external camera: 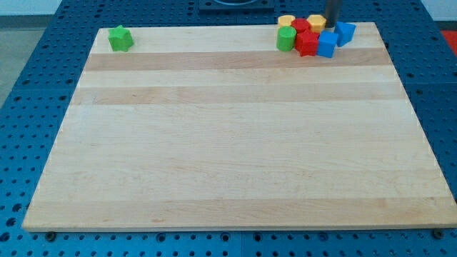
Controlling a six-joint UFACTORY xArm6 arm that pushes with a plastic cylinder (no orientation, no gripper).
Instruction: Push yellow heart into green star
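Note:
The green star (120, 38) lies alone near the board's top left corner. Two yellow blocks sit at the back of a tight cluster near the top right corner, one on the left (286, 22) and one on the right (316, 21). I cannot tell which of them is the heart. My tip (331, 28) is at the cluster's right side, just right of the right yellow block and behind a blue block (327, 43). About half the width of the board separates the cluster from the green star.
The cluster also holds a green block (286, 38), two red blocks (307, 43) (300, 26) and a second blue block (345, 33). The wooden board (228, 143) lies on a blue perforated table (43, 86). The cluster is close to the board's top edge.

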